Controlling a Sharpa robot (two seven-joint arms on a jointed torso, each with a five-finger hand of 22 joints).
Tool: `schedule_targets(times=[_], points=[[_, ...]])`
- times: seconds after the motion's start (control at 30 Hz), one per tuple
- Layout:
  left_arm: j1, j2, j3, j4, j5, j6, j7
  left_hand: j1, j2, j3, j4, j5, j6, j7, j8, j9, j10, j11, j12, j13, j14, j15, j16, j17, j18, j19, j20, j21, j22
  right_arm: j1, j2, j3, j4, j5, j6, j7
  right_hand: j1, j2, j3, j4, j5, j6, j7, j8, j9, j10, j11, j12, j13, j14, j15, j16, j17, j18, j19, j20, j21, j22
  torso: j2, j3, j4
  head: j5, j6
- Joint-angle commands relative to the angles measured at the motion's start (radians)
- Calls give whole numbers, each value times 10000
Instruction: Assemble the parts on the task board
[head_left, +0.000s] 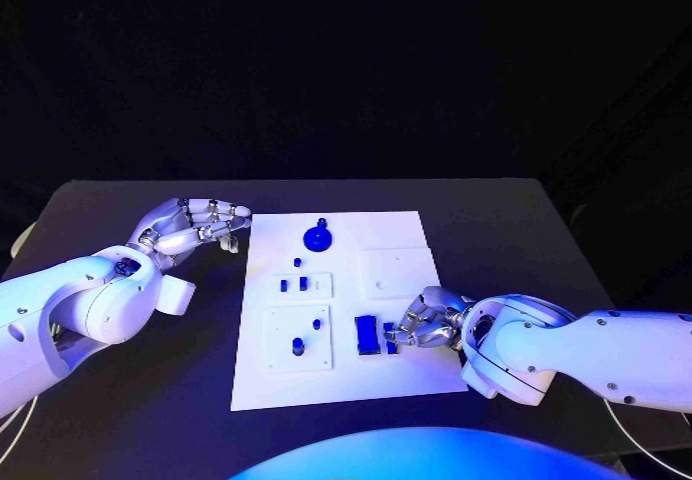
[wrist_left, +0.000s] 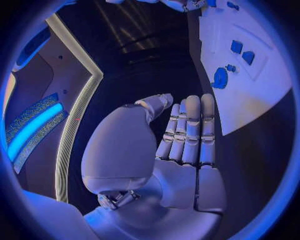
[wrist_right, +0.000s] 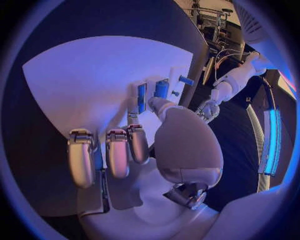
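- The right hand (head_left: 427, 318) was over the board's (head_left: 411, 385) right edge, fingers curled down; by its fingertips (wrist_right: 139, 131) was a flat blue part (head_left: 366, 335) standing in a slot, and a smaller blue piece (head_left: 391, 340) sat just beside it.
- Whether the hand pinched the part, or touched it at all, could not be told.
- The left hand (head_left: 195, 228) hovered over the desk (head_left: 130, 215) just off the board's far left corner, fingers straight and pressed side by side, holding nothing (wrist_left: 187, 135).
- The board lay in the middle of the desk.
- A round blue knob (head_left: 316, 238) stood near the board's far edge.
- A small plate (head_left: 303, 286) in the board's middle held two little blue parts.
- A larger plate (head_left: 300, 338) nearer the robot held a blue peg (head_left: 297, 346).
- A blank raised square (head_left: 392, 274) sat on the board's right side, beyond the right hand.
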Motion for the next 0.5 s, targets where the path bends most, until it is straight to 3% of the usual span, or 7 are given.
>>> schedule_targets(times=[0.03,0.37,0.5], points=[[-9,13,5,36,31,228,5,10,86,-4,26,68,57,16,40,-10,-78,11,68,13,-54,7,-10,-14,145,-63,20,-59,-10,-15,23,-3,4,-162,372,-79,-89,16,-61,20,40,-21,55,28,9,671,66,-44,2092,1043,26,33,2627,-143,1047,49,46,2634,2,1,-2,-11,-2],[-9,8,5,34,32,221,-14,10,86,-4,26,68,57,16,40,-10,-78,11,68,13,-54,7,-10,-14,145,-63,20,-59,-10,-15,27,-3,29,-178,384,33,-345,-112,-408,9,-108,-20,54,8,0,662,69,-73,2083,1043,30,33,2627,-143,1047,54,46,2634,-3,4,-4,-18,7],[-9,7,5,30,32,214,-17,11,100,4,29,74,57,16,42,-13,-83,11,71,13,-55,6,-9,-14,146,-62,20,-61,-11,-15,-48,-3,30,-215,446,118,-55,-153,-519,-62,-344,-19,41,2,1,664,56,-70,2086,1043,19,33,2627,-143,1047,48,46,2634,-7,1,-5,-14,19]])
